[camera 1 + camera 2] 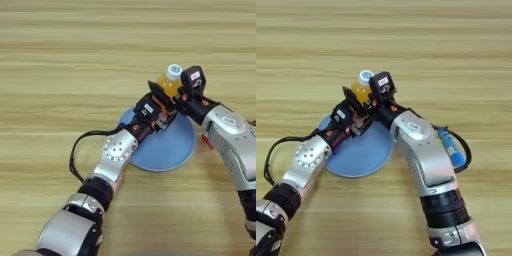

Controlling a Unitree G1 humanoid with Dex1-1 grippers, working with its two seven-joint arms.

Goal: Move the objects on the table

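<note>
The two grippers have their black fingers to either side of the small orange-juice bottle with the white cap, the right gripper at the bottle's three o'clock side and the left at its eight o'clock side, while the cap shows above the fingers. The bottle stands upright just beyond the twelve o'clock rim of the round blue plate, apparently over the light wooden table rather than on the plate. The left gripper reaches in from seven o'clock over the far part of the plate and sits right beside the right gripper and the bottle; its fingers are part open, but whether they touch anything cannot be told. The visible face of the plate holds no object, though the left arm covers part of it. A blue cylindrical pen-like object lies on the table at three o'clock of the plate, just beside the right forearm. A small red piece peeks out under the right arm at the plate's three o'clock edge. Counted: one bottle, one plate, one blue cylinder, one red piece.
</note>
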